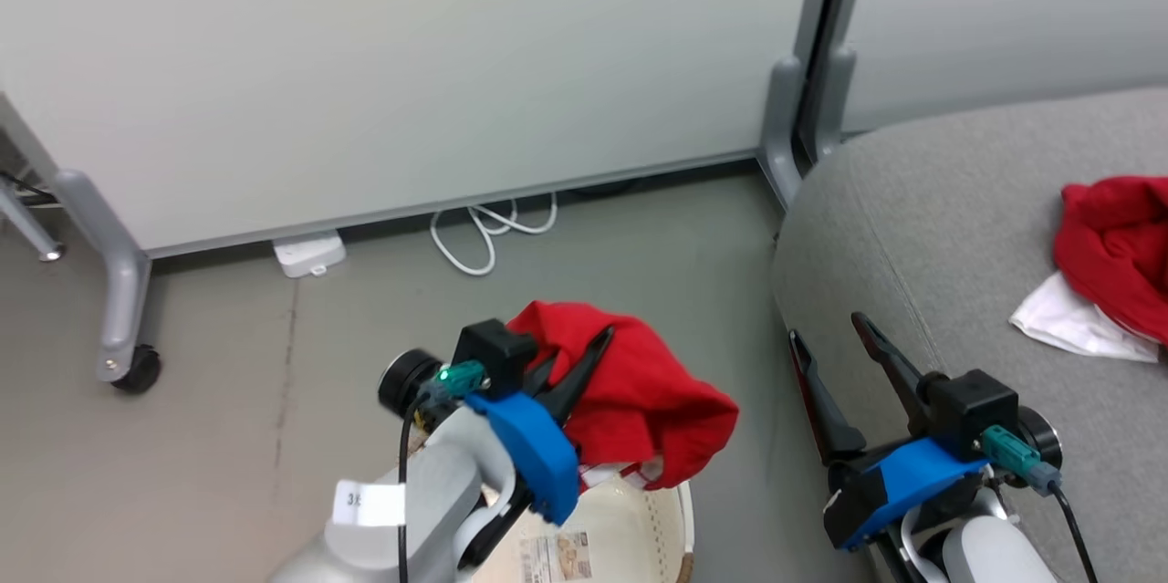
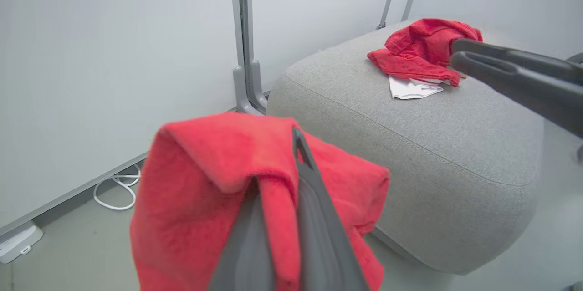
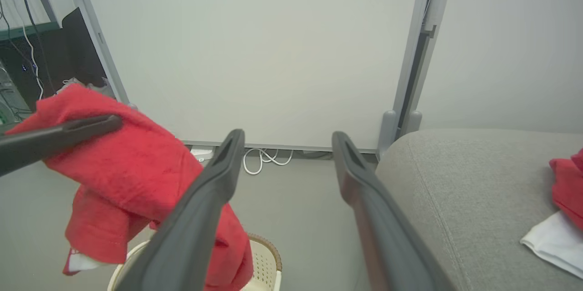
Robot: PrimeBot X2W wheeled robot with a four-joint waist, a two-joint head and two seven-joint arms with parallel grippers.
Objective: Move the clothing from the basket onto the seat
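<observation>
Walls: we are facing pale panels (image 1: 411,63) standing on grey legs (image 1: 119,291).
Floor: we are seeing a white cable (image 1: 488,223) lying on grey floor (image 1: 228,437).

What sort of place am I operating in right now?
Probably an office or lab test area, not a home: rolling partition panels on castered feet, a power strip and loose white cable on the bare floor, and a lone grey seat.

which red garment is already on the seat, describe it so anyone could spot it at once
Find the big grey seat at the right of the head view. On its top lies a crumpled red garment with a white part poking out beneath. The other red garment hangs from the left tool above the basket.
</observation>
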